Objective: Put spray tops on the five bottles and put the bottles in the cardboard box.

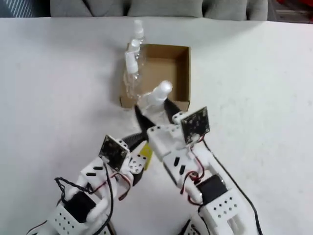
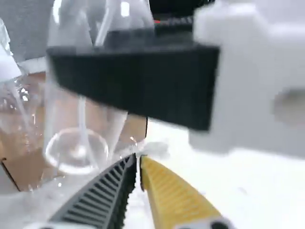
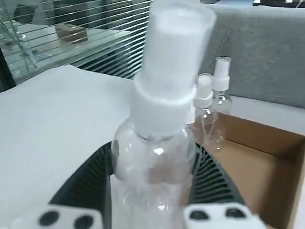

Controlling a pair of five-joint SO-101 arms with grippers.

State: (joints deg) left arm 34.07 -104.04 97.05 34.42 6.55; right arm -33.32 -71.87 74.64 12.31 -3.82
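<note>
Down at the front, closest to us, are the two white arms. The left arm (image 1: 78,208) comes up from the left corner of the desk (image 1: 49,98). The left claw (image 1: 138,143) has one black finger and one yellow finger (image 2: 171,195). The two are pressed together, with nothing between them. The tips sit low on the desk, near the front wall of the cardboard box (image 1: 185,73) and just below the bottle the other arm holds. I cannot tell if they touch that bottle.

A bit farther back and to the left, three bottles (image 1: 132,73) stand up straight along the left wall of the box. They look like they are inside it. All are clear and each has a white spray top on. They stand close together, one behind the other.

In the middle is the held bottle (image 1: 155,97). It is clear too, and a white spray top (image 3: 167,76) sits on its neck. The right claw (image 1: 154,111) is clamped on its round body, with one black finger on each side. The bottle hangs over the front edge of the box and leans toward the box.

The box is brown and open on top. I can see its bare floor on the right side.

The right arm (image 1: 215,196) comes up from the right corner of the desk, with red and black wires along it. Far at the back, past the desk, is a grey couch (image 1: 161,7).
</note>
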